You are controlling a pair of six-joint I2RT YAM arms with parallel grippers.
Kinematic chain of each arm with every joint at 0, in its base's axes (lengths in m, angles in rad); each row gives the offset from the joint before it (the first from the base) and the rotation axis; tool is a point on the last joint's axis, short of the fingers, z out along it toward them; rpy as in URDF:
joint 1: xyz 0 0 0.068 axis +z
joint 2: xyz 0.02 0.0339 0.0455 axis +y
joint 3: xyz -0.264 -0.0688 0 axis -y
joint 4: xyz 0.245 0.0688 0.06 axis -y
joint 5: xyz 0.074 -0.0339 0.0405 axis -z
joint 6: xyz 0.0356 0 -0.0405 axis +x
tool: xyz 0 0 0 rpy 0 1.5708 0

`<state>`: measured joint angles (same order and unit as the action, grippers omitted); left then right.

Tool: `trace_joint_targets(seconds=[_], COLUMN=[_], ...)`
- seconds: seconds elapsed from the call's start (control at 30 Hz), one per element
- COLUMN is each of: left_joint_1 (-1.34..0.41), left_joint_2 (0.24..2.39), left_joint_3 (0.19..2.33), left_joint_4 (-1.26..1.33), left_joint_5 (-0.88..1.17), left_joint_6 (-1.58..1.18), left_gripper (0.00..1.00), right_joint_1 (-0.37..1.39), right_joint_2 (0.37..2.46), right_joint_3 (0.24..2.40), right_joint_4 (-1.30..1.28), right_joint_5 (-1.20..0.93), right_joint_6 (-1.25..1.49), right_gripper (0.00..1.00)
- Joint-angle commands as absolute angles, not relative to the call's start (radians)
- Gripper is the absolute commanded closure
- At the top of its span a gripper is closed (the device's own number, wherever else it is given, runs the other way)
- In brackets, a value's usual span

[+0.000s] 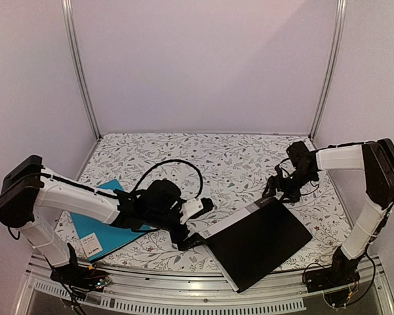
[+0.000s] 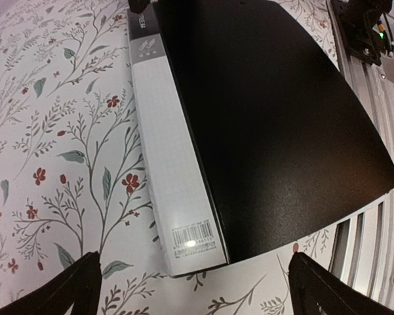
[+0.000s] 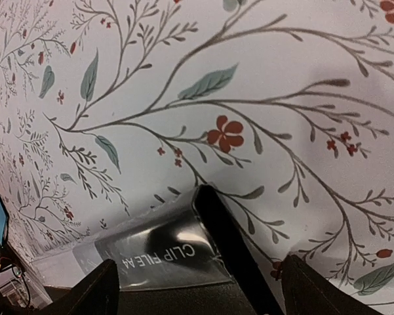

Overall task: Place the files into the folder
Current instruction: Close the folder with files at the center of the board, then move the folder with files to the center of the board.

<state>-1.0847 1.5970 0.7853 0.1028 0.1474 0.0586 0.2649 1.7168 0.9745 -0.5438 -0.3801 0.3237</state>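
At the near edge of the table, right of centre: large flat black rectangular folder (image 1: 259, 239) (image 2: 269, 118), closed. Lies flat and skewed on the white flower-printed tablecloth (image 1: 236, 157), near corner jutting over the ribbed silver metal rail (image 1: 183, 289) along the table front. Carries a pale grey spine label (image 1: 233, 220) (image 2: 170, 164) down its far-left long edge, with a barcode at the left end and a dark printed patch reading "CLIP FILE A4" at the right end.

At the folder's left corner: left gripper (image 1: 191, 237) (image 2: 203, 289), black fingers spread as wide as seen, gripping nothing, corner and barcode end of the spine showing between them in the wrist view.

At the folder's far right corner: right gripper (image 1: 280, 193) (image 3: 206, 289), fingers also well apart, standing either side of the printed corner without clamping it.

Further left, under the left arm: flat teal-blue folder (image 1: 95, 226), apart from the black one.
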Motion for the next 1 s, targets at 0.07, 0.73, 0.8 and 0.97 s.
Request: trace_joint_targets(seconds=[0.07, 0.73, 0.8, 0.97], left_joint_1=[-1.08, -1.084, -1.085, -1.068], left_joint_2=[1.648, 1.659, 1.653, 1.61], left_joint_3=[0.782, 0.784, 0.777, 0.767], left_joint_4=[0.019, -0.137, -0.116, -0.065], left_joint_5=[0.222, 0.238, 0.247, 0.223], left_joint_6=[0.079, 0.09, 0.089, 0.051], left_gripper=[0.01, 0.0, 0.0, 0.01], right_joint_1=[0.358, 0.61, 0.609, 0.588], right_joint_2=[1.812, 2.242, 2.219, 2.043], right_joint_3=[1.083, 1.751, 1.751, 1.653], right_joint_4=[-0.566, -0.767, -0.772, -0.784], right_joint_5=[-0.414, -0.501, -0.444, -0.213], right_joint_6=[0.301, 0.237, 0.233, 0.218], right_gripper=[0.16, 0.24, 0.23, 0.13])
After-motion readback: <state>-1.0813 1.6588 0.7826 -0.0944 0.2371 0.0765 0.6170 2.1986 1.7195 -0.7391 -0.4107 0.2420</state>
